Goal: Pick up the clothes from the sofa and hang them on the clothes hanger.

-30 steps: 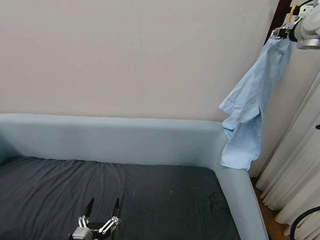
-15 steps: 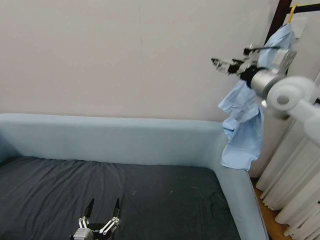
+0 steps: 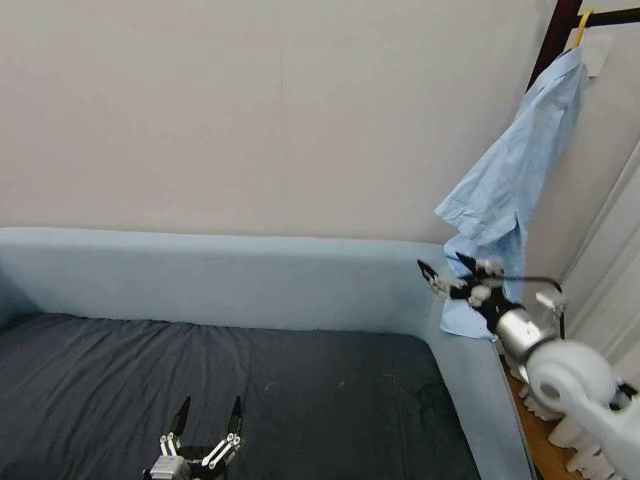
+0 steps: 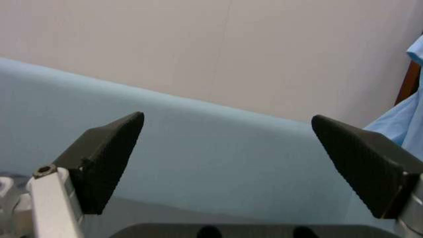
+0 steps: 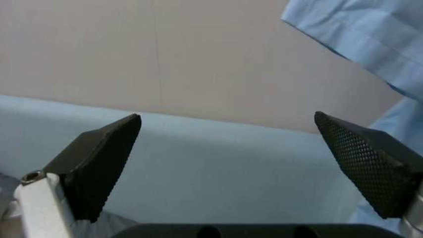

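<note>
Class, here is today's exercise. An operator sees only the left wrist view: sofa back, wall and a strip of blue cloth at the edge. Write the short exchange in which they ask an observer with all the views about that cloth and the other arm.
Operator: Past my open left gripper I see a strip of blue cloth. What is it hanging from?
Observer: It is a blue shirt hung on a yellow hook high up by the wall. Its hem drapes down to the corner of the sofa.
Operator: Is the right gripper holding it?
Observer: No. The right gripper is open and empty, low beside the shirt's hem.
</note>
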{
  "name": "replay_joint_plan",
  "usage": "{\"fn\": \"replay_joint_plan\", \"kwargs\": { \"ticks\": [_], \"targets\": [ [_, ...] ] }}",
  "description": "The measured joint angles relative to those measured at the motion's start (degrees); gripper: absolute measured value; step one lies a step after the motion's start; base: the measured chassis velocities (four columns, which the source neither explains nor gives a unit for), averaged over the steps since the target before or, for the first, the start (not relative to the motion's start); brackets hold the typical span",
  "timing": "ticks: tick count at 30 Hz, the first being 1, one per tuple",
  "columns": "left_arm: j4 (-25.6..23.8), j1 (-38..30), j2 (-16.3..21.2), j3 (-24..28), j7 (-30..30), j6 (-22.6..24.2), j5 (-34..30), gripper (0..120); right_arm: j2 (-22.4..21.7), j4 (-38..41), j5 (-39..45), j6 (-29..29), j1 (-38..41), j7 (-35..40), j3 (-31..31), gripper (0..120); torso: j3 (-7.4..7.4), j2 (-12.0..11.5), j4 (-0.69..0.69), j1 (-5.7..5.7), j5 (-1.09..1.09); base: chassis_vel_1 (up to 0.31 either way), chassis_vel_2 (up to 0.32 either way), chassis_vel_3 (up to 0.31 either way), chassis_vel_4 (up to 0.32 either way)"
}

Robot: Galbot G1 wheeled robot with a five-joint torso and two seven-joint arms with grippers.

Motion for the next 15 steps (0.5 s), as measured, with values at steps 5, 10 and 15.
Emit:
{"fn": "replay_joint_plan", "kwargs": {
  "ticks": [5,10,15],
  "targets": [
    [-0.4,-0.6,0.2,0.0,-1.1,1.5,-0.1,100,12.2,3.9,-14.4,4.8,-21.4,-5.8,15.4,100,0.00,0.0,-0.05,0.00,0.01,0.000,0.000,0.000,0.000],
    [-0.4,-0.5,1.2,-0.4,-1.1,1.6,-0.5,100,22.2,5.9,-21.3,10.3,-33.7,-10.2,21.1,100,0.00,0.0,-0.02,0.00,0.00,0.000,0.000,0.000,0.000],
    [0.2,-0.2,1.2,-0.6,0.3,1.2,-0.7,100,28.7,7.0,-26.2,13.7,-37.8,-12.5,22.6,100,0.00,0.0,0.00,-0.01,0.00,0.000,0.000,0.000,0.000]
  ]
}}
